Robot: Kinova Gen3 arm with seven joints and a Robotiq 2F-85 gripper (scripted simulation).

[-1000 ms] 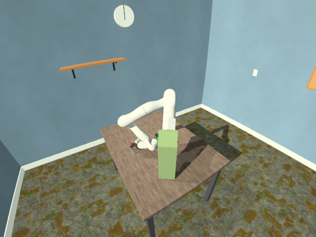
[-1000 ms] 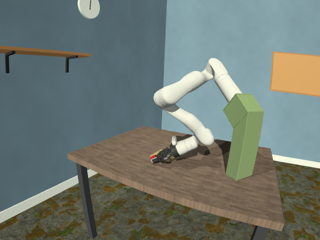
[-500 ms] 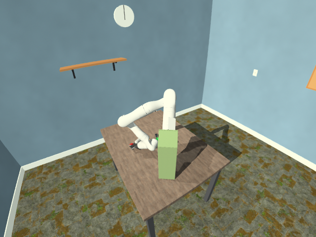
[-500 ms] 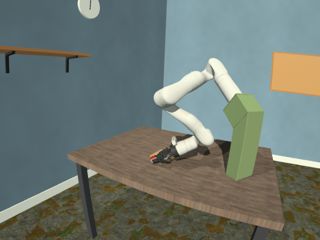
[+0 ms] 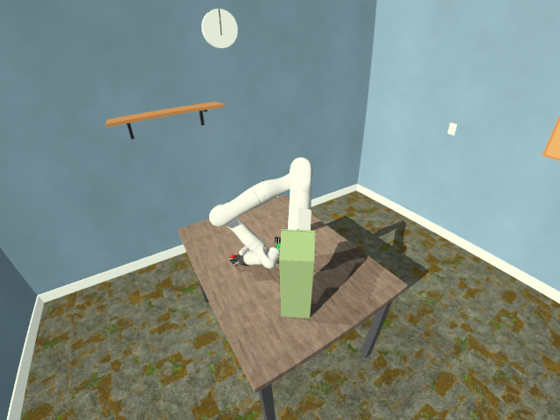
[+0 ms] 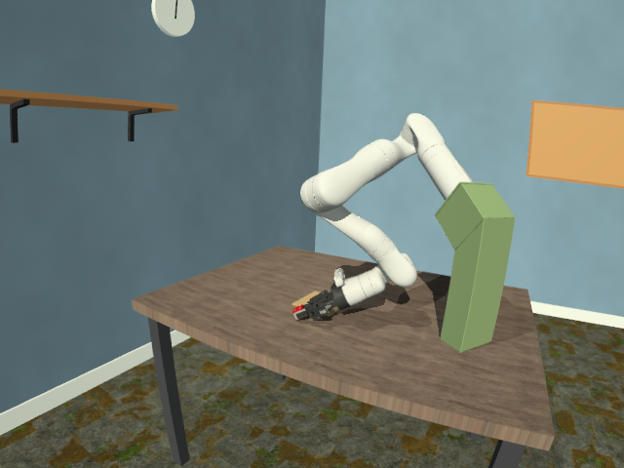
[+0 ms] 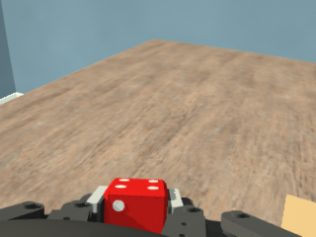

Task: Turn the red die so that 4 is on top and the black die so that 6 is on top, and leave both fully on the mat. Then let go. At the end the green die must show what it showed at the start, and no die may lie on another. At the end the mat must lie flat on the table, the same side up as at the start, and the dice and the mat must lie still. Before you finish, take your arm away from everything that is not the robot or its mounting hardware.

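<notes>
My gripper lies almost level, just above the table, and is shut on the red die. In the wrist view the die's upper face shows four pips and the face toward the camera shows one. The die also shows in the exterior view and in the top view, at the gripper's tip. A corner of the tan mat shows at the wrist view's lower right, and behind the gripper in the exterior view. A bit of the green die peeks out beside the green block. The black die shows in part beside the green die.
A tall green block stands on the table to the right of the arm, close to the arm's base. The table's near left edge is a short way in front of the gripper.
</notes>
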